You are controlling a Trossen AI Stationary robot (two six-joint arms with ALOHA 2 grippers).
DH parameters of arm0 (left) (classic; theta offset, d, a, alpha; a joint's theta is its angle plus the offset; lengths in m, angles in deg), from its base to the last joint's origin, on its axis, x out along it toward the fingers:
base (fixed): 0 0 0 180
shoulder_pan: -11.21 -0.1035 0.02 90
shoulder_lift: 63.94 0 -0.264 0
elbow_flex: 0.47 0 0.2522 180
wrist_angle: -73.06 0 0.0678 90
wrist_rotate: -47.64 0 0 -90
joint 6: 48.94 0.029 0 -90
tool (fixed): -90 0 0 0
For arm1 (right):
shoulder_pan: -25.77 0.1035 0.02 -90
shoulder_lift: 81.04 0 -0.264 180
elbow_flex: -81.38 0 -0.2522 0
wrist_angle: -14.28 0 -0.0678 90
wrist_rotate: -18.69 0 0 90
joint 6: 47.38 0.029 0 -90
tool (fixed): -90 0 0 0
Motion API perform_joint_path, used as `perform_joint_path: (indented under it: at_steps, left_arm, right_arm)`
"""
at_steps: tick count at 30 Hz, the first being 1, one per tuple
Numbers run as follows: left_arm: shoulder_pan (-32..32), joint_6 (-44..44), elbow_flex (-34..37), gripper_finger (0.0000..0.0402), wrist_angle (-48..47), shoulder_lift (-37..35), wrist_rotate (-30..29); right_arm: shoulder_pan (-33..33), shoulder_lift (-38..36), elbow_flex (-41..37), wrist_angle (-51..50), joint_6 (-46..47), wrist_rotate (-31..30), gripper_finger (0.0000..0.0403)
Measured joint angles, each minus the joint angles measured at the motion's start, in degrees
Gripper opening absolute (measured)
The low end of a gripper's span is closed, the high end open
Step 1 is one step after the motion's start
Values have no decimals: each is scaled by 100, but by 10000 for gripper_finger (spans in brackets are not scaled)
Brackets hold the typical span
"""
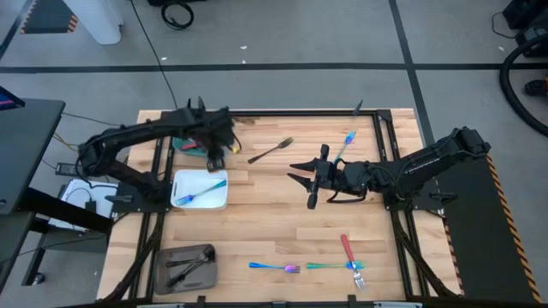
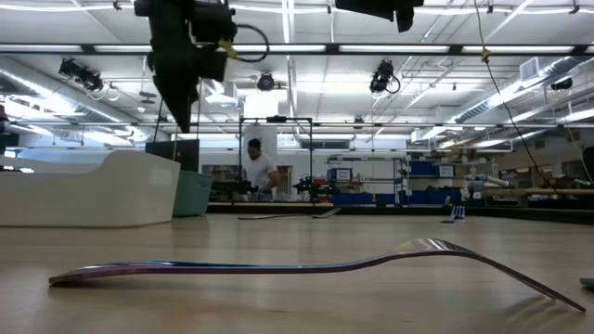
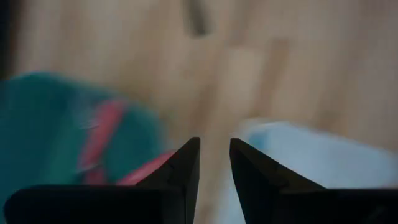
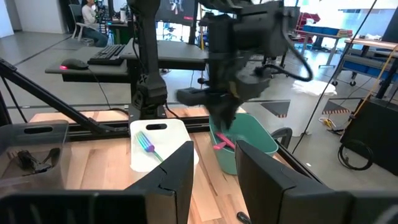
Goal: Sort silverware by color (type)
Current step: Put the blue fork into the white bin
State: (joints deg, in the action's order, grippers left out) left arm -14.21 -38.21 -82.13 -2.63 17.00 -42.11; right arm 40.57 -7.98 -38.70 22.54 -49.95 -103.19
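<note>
While the high view lays out the whole table, the right wrist view most clearly shows a red-handled utensil leaning inside the teal tray, under the left gripper. Left wrist view: own fingers parted by a narrow gap, nothing between them; blurred red shapes over teal below. Right gripper hovers mid-table, jaws spread, empty.

Silverware positions, high view: iridescent fork in the white tray; dark pieces in the grey tray; dark fork and blue fork loose on the far side; two iridescent pieces and a red-handled fork near the front edge.

Low view: one fork fills the foreground, colour unclear. No legible writing anywhere.
</note>
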Motion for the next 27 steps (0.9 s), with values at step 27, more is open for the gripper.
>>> perform_joint_path:
  at_steps: [27]
  left_arm:
    - [4181, -2290, 2, 119, 3659, 974, 293]
  right_arm:
    - [675, 7, 0, -622, 1764, 2, 126]
